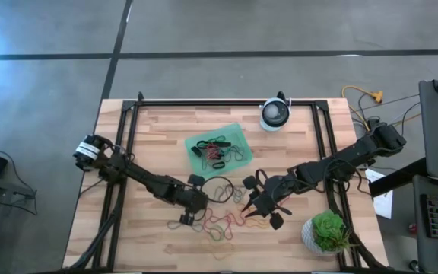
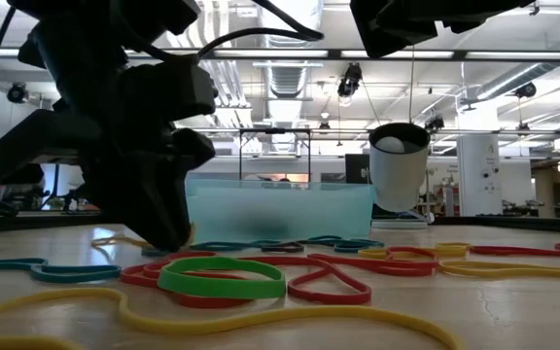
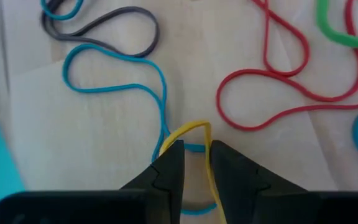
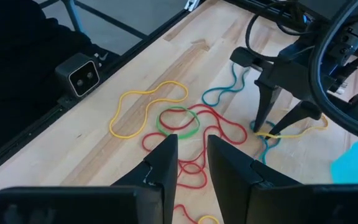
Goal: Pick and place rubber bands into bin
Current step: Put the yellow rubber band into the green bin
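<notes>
1. Watching from beside the table, I see the left gripper [image 3: 194, 163] down on the wood among the loose rubber bands [image 1: 217, 221], at about seven o'clock from the bin [image 1: 217, 151] and near it. Its fingers are nearly closed, with a yellow band [image 3: 188, 132] pinched between the tips.
2. That yellow band lies right across a blue band [image 3: 114, 74]. If the blue one is caught in the pinch or snags, both could come up together and one could drop off partway to the bin.
3. Only a thin bit of the yellow loop is between the tips. A quick lift could stretch it and let it snap free, flicking it off the table.
4. The right gripper [image 4: 192, 158] hangs above the red bands [image 4: 194, 134], at about four o'clock from the bin, its fingers a narrow gap apart and holding nothing. Both arms are working the same small patch, so they could bump each other if they move at once.
5. The bin already holds a heap of bands. It looks light, so a low approach might knock its wall and shove it.
6. The green band [image 4: 179, 121] rests on the red ones; pulling a red one could drag it along.
</notes>
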Available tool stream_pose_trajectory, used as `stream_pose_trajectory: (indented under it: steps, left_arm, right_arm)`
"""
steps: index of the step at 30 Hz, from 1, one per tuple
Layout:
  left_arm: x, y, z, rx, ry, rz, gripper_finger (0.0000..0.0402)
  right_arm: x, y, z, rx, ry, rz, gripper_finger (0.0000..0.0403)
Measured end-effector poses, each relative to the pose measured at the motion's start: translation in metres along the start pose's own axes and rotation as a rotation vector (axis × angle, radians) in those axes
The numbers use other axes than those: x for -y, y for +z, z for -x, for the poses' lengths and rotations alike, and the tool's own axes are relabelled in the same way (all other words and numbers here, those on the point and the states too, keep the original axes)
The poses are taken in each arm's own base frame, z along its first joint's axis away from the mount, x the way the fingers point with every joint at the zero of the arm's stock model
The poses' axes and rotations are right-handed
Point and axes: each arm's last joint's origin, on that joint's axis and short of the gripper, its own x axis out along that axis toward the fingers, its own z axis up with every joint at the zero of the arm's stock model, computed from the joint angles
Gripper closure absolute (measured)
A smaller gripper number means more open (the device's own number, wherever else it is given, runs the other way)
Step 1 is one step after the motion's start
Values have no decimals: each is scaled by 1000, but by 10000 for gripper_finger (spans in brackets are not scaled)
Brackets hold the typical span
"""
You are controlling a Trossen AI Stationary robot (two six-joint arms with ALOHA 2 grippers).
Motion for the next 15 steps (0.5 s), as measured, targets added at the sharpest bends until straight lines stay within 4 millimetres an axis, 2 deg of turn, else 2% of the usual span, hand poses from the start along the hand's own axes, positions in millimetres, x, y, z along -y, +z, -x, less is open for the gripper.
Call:
stream_pose_trajectory:
  steps: [4,10,15]
  left_arm:
    - [1,1,0,11,-28,2,332]
    - [6,5,0,48,-164,0,332]
    - [6,4,-1,46,-168,-2,332]
  right_arm:
    - [0,0,0,-1,0,2,321]
    - [0,-1,0,-2,0,0,321]
    - [0,-1,0,-2,0,0,321]
